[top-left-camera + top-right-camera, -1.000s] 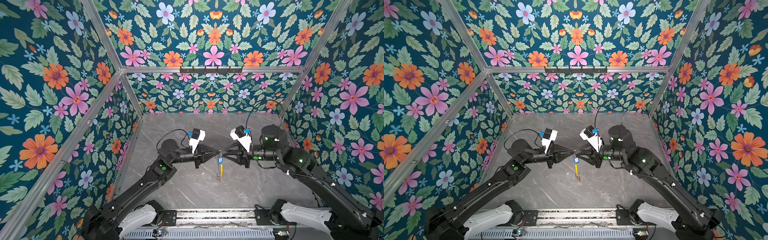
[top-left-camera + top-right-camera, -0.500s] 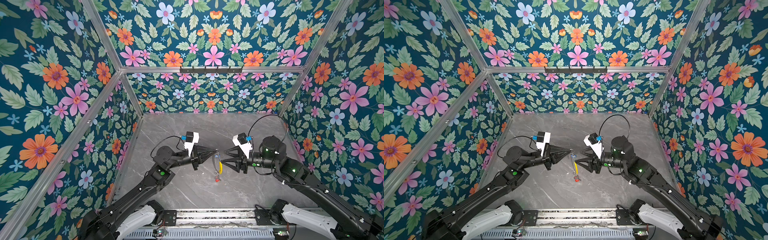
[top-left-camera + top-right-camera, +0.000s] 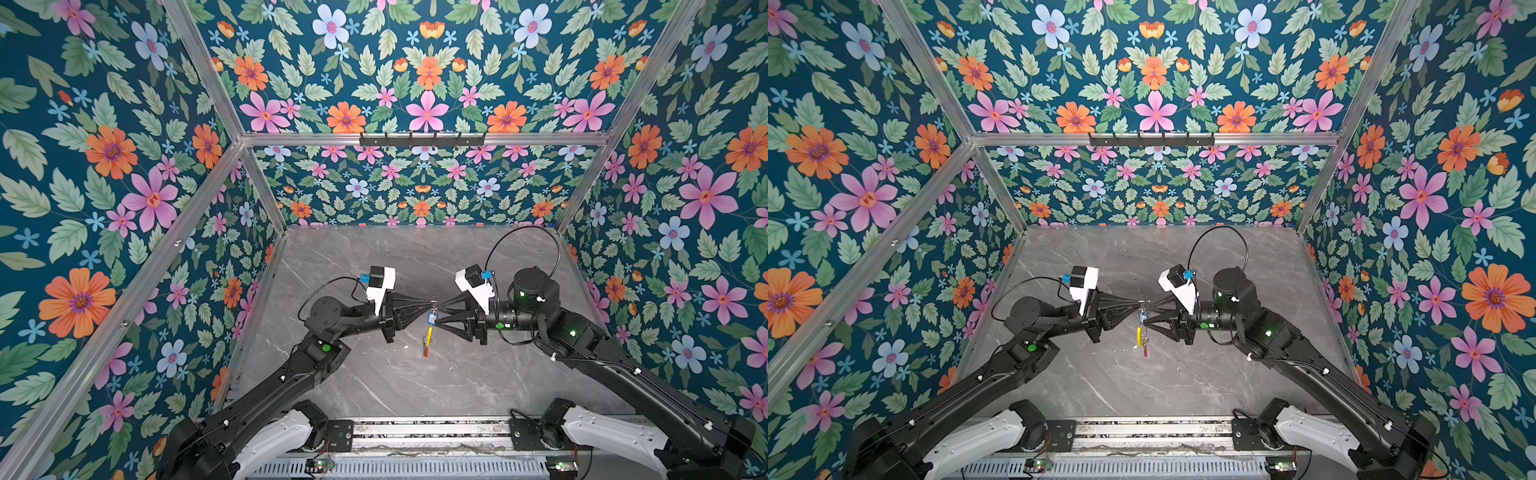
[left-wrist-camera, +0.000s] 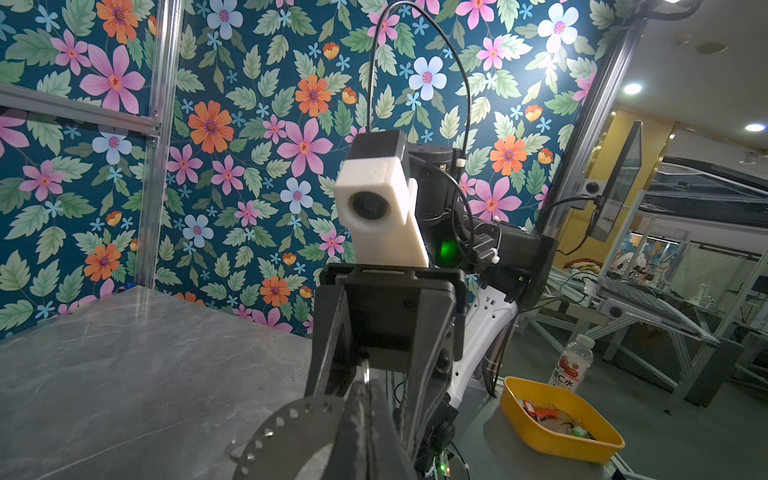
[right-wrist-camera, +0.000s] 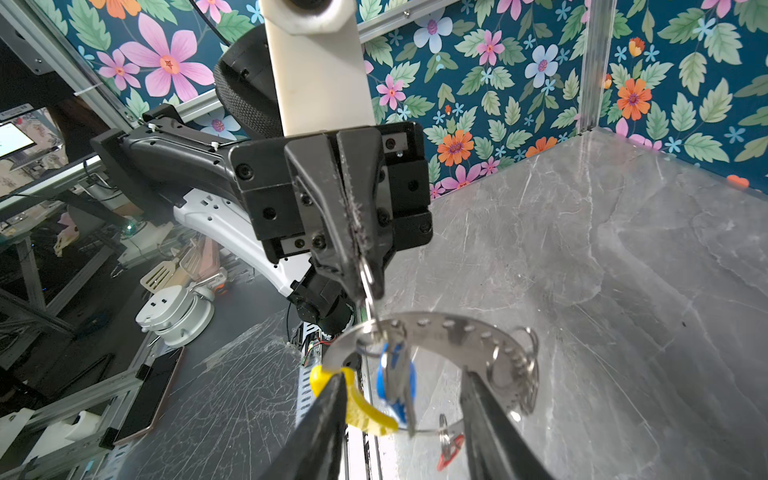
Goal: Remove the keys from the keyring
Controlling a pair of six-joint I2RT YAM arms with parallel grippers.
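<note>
The right arm has edged slightly inward over the tabletop [image 3: 374, 386] since half a second ago. Keyring [image 5: 449, 328] hangs between them: stiff, thin perforated steel (likely light, slippery), probably best held by its textured yellow sleeve [image 5: 368, 411]. Left jaws clamp a small ring [image 5: 368, 274] at its top; right jaws stand apart, straddling it. Keys [image 5: 399, 386] dangle loose, blue- and red-tagged.

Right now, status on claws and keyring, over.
Left claw shut on a small split ring, keyring hanging from it. Right claw open, astride the keyring. Blue-tag key and red-tag key not yet off. Nothing blocking.
</note>
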